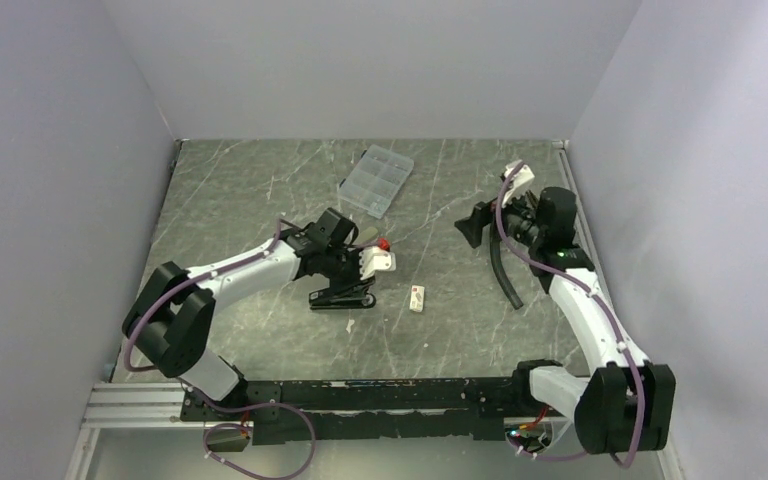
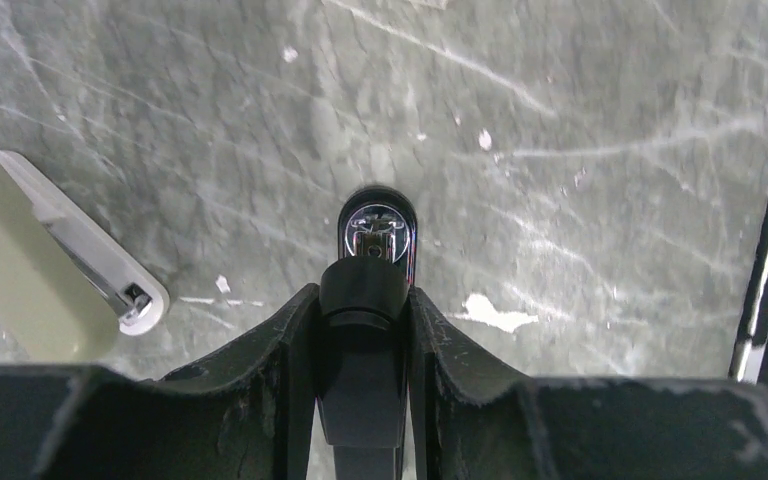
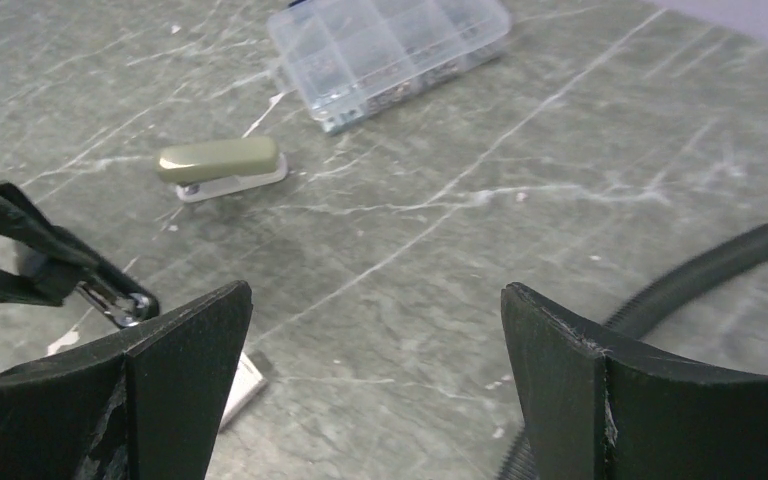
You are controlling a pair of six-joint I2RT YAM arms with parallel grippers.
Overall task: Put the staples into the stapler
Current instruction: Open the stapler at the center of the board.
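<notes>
The left gripper [image 2: 362,300] is clamped on the black stapler [image 2: 377,228], one finger pressed against each side of its body. The stapler lies on the bench [image 1: 250,190] near the middle. In the left wrist view its long axis runs straight away between the fingers, and its chrome-lined nose pokes out past the fingertips. From above, the black stapler [image 1: 342,298] lies roughly left to right, with the nose at the right end and the left gripper [image 1: 355,278] over it.

The white staple box [image 1: 418,298] with its red mark lies flat on the bench to the right of that nose, near it but apart. Its long side runs roughly toward the far wall. No loose staples can be made out.

A second, olive stapler [image 3: 222,162] sits beyond the left gripper, toward the clear compartment case [image 1: 376,180].

The right gripper [image 3: 375,300] hangs over the right side of the bench with its jaws spread wide and nothing between them. A black hose [image 1: 505,280] lies beside it.
</notes>
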